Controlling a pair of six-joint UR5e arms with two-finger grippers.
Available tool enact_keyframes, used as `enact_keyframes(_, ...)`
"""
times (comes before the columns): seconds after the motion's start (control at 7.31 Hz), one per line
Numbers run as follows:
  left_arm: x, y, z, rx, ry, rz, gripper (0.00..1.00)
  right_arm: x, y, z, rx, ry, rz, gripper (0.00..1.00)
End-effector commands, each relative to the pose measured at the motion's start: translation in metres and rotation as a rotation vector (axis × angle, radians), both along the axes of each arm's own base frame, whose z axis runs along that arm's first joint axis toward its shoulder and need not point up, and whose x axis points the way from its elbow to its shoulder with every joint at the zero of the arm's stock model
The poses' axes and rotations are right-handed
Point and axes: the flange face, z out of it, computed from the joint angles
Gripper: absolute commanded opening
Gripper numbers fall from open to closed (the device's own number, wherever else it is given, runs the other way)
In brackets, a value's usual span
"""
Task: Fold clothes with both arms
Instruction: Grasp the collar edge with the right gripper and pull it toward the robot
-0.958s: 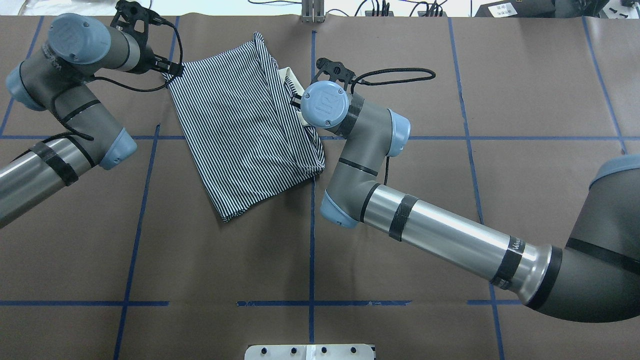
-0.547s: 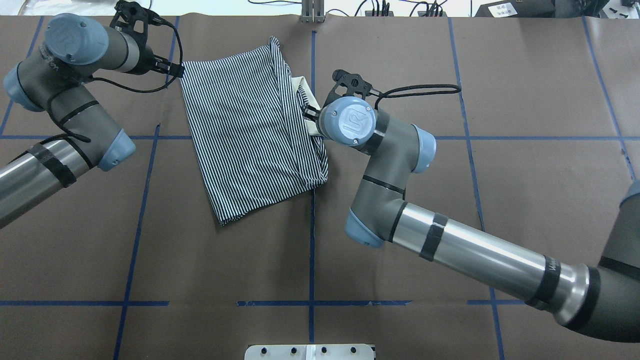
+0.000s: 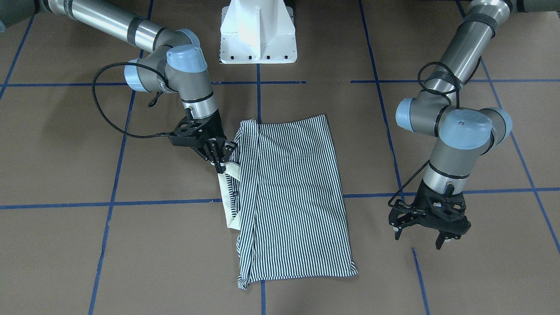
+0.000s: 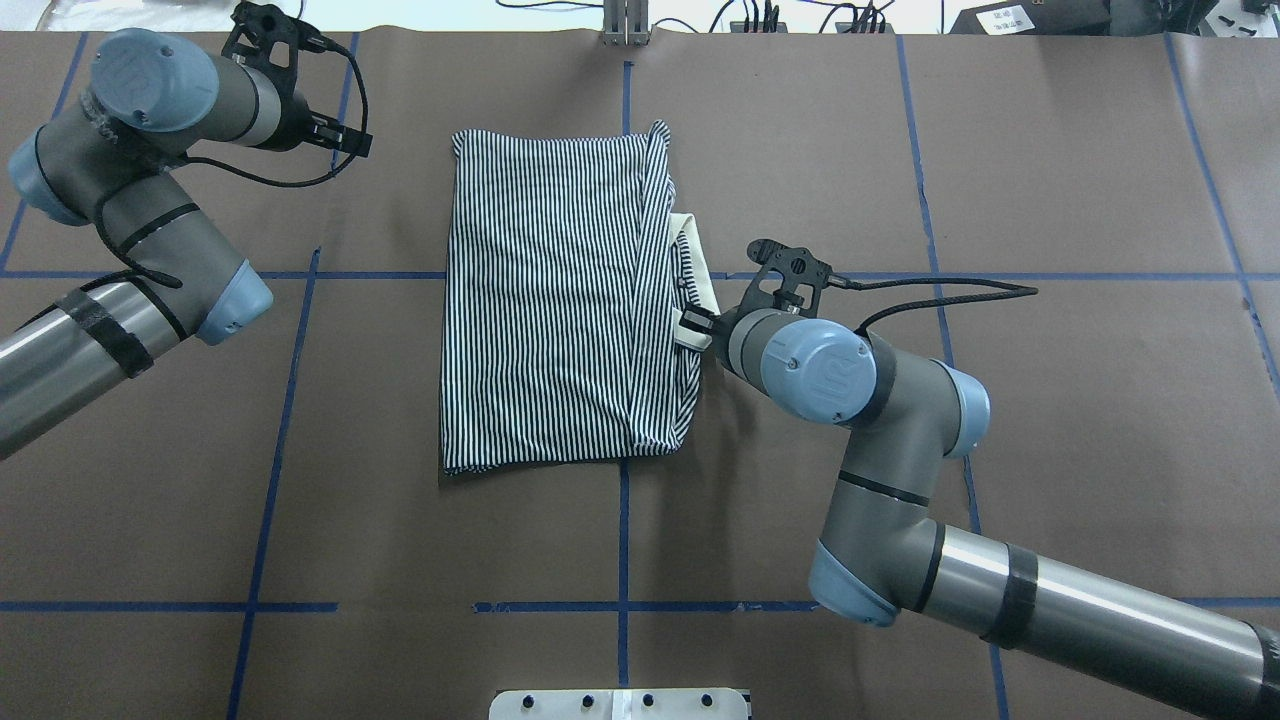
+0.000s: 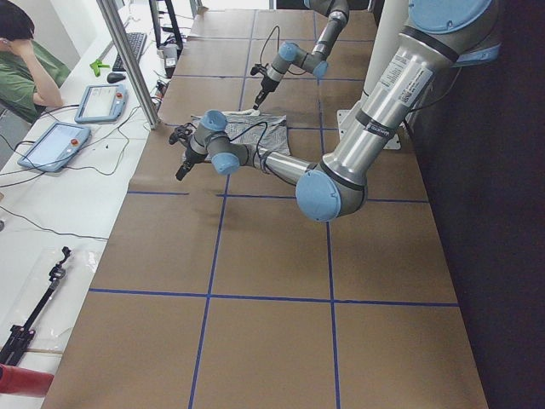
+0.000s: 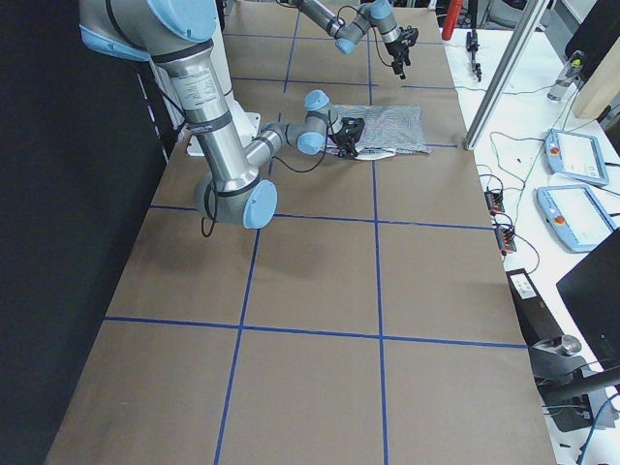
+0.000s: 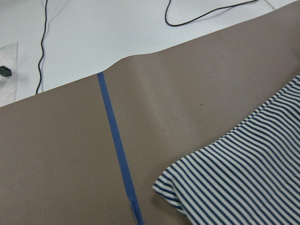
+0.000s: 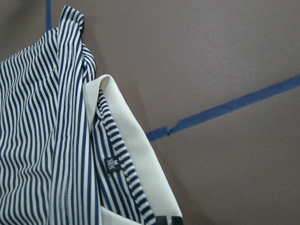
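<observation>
The striped polo shirt (image 4: 550, 310) lies folded in a flat rectangle across the table's middle line, also seen in the front view (image 3: 297, 197). Its cream collar (image 4: 700, 270) sticks out at the right edge. My right gripper (image 4: 695, 330) is shut on the collar's near end, low at the table (image 3: 218, 161). The right wrist view shows the collar (image 8: 136, 154) and a size label. My left gripper (image 4: 345, 140) is open and empty (image 3: 418, 238), well apart from the shirt's far left corner (image 7: 234, 187).
The white pedestal base (image 3: 258, 33) stands at the robot's edge. Blue tape lines (image 4: 624, 540) cross the brown table cover. Cables (image 4: 760, 15) lie past the far edge. An operator (image 5: 21, 60) sits beyond the far side with control tablets (image 5: 55, 145).
My right gripper has pulled the shirt by the collar to the right and nearer the robot, turning it square. The shirt's far left corner has left the left gripper, which stayed in place.
</observation>
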Motion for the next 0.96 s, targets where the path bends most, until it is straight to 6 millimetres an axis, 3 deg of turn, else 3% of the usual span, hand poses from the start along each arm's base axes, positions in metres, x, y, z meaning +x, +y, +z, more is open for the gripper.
enact_keyframes(0.0,0.003,0.002,-0.001,0.001,0.002,0.004,1.00,0.021,0.020,0.025,0.006,0.020,0.000,0.00)
enact_keyframes(0.27,0.004,0.002,-0.001,0.001,0.002,0.005,1.00,0.032,0.035,0.040,0.004,0.035,-0.002,0.00)
enact_keyframes(0.41,0.005,0.003,-0.002,0.002,0.003,0.007,1.00,0.018,0.052,0.043,0.033,0.057,0.007,0.99)
enact_keyframes(0.68,0.006,0.004,-0.004,0.006,0.006,0.008,1.00,0.023,0.058,0.025,0.080,0.100,0.027,1.00)
enact_keyframes(0.82,0.005,0.004,-0.005,0.007,0.007,0.008,1.00,0.025,0.069,0.001,0.079,0.167,-0.034,1.00)
